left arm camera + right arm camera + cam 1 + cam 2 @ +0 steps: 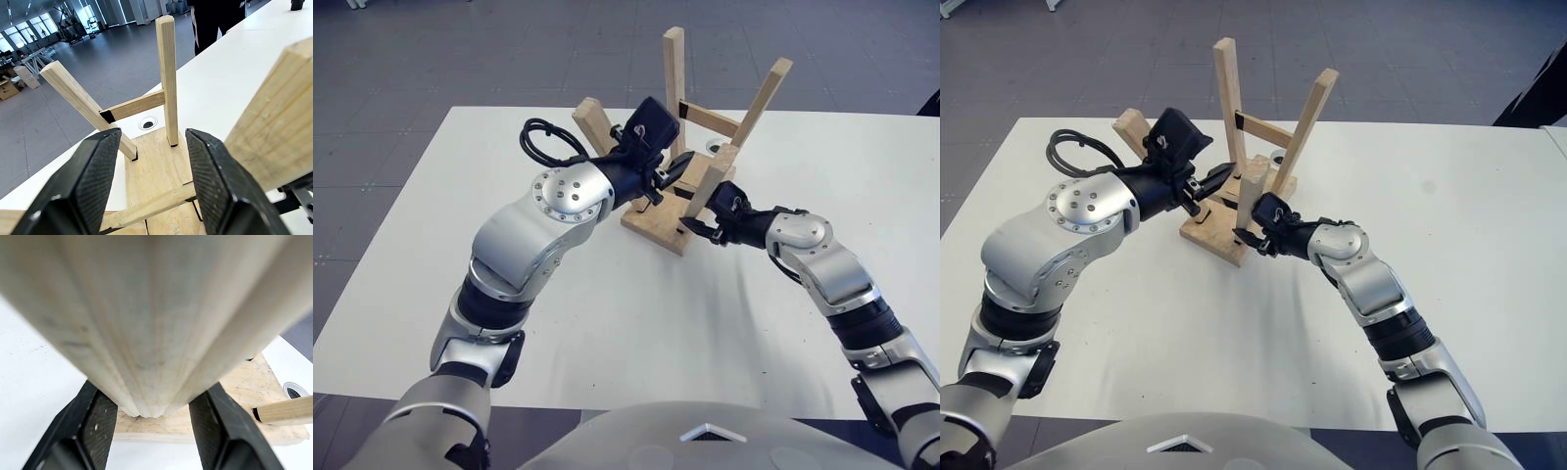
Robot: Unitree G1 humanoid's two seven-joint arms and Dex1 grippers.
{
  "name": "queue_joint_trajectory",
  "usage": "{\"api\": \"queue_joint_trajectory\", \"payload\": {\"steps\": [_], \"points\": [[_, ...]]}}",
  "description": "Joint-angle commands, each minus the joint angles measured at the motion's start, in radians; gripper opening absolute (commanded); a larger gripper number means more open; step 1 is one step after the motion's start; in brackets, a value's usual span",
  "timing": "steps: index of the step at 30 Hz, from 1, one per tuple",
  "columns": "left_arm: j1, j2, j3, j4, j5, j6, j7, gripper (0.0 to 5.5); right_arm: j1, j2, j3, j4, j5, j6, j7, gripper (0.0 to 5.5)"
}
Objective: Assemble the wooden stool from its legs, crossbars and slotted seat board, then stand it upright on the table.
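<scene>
one leg point(156, 323) in right fingers point(95, 431)

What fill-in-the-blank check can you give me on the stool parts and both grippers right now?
1. The seat board lies flat on the ___, legs pointing up.
2. The left gripper is ___, above the seat board with nothing between its fingers.
3. The right gripper is ___ on the near leg, low down by the seat board.
4. A ___ joins the upright far leg to the tilted far leg.

Missing words: table; open; shut; crossbar.
</scene>
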Motion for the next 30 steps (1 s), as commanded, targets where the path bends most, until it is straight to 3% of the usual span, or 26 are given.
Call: {"api": "queue_joint_trajectory", "payload": {"steps": [1, 6, 12, 17, 19, 22, 26, 30], "points": [[0.026, 0.006, -0.013, 0.017, 0.043, -0.011, -0.033, 2.48, 0.147, -0.089, 0.160, 0.216, -0.197, 0.154, -0.009, 2.03], [0.039, -0.007, -0.061, 0.124, 0.121, -0.086, -0.054, 2.48, 0.134, -0.090, 0.125, 0.213, -0.169, 0.159, -0.009, 2.03], [0.015, 0.091, -0.305, 0.277, 0.388, -0.352, -0.172, 1.39, 0.127, -0.085, 0.094, 0.195, -0.142, 0.174, -0.011, 2.03], [0.055, 0.177, -0.428, 0.274, 0.503, -0.360, -0.348, 0.45, 0.135, -0.080, 0.077, 0.185, -0.129, 0.181, -0.022, 2.03], [0.075, 0.177, -0.411, 0.268, 0.515, -0.358, -0.366, 0.11, 0.139, -0.081, 0.073, 0.180, -0.126, 0.182, -0.023, 2.03], [0.071, 0.133, -0.290, 0.224, 0.554, -0.436, -0.261, 0.10, 0.149, -0.083, 0.069, 0.170, -0.122, 0.187, -0.027, 2.03], [0.008, 0.179, -0.190, 0.152, 0.705, -0.592, -0.158, 0.10, 0.162, -0.081, 0.064, 0.158, -0.116, 0.191, -0.032, 2.03], [-0.054, 0.197, -0.123, 0.127, 0.770, -0.667, -0.182, 0.10, 0.180, -0.082, 0.057, 0.142, -0.109, 0.194, -0.040, 2.03]]}}
